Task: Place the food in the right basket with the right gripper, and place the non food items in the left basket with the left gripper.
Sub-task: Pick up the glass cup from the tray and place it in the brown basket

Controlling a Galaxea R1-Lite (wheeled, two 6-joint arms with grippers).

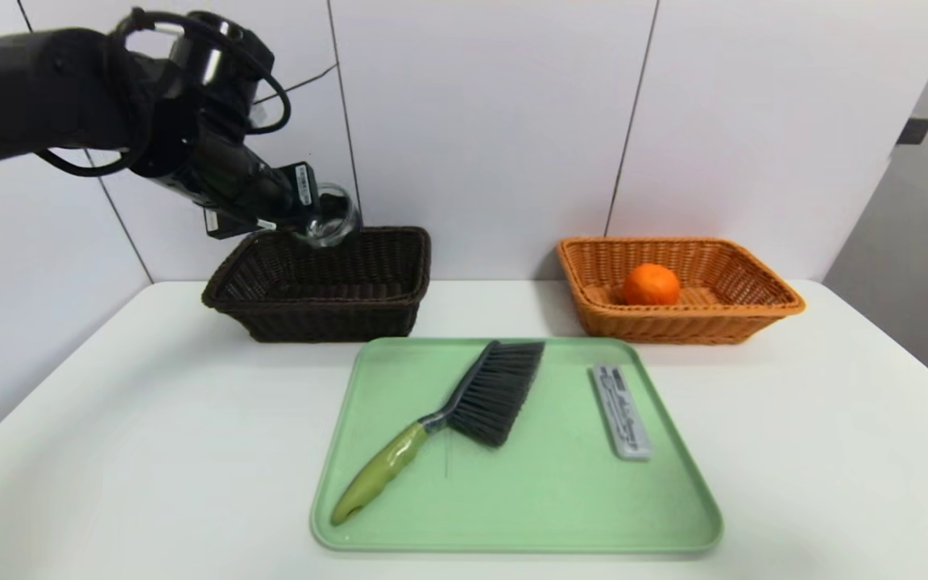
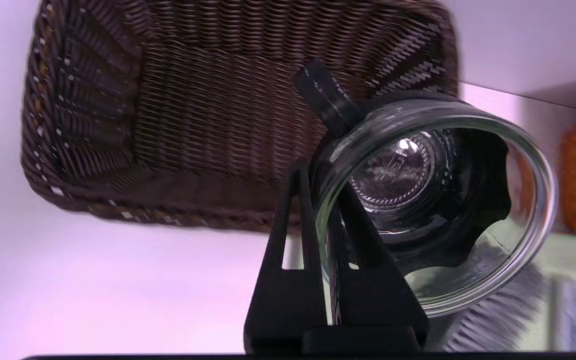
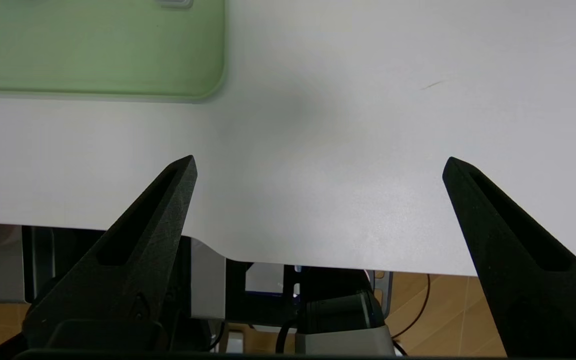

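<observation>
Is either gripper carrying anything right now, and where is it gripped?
The left gripper holds a clear glass jar by its rim, one finger inside and one outside, above the dark basket. The right gripper is open and empty.

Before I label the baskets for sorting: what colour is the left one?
Dark brown wicker left basket, clearest in the head view.

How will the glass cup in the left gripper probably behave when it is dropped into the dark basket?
The glass cup looks fragile, so a drop could crack it. Its round wall may roll in the dark basket. The left gripper pinches only the smooth rim, so it might slip.
</observation>
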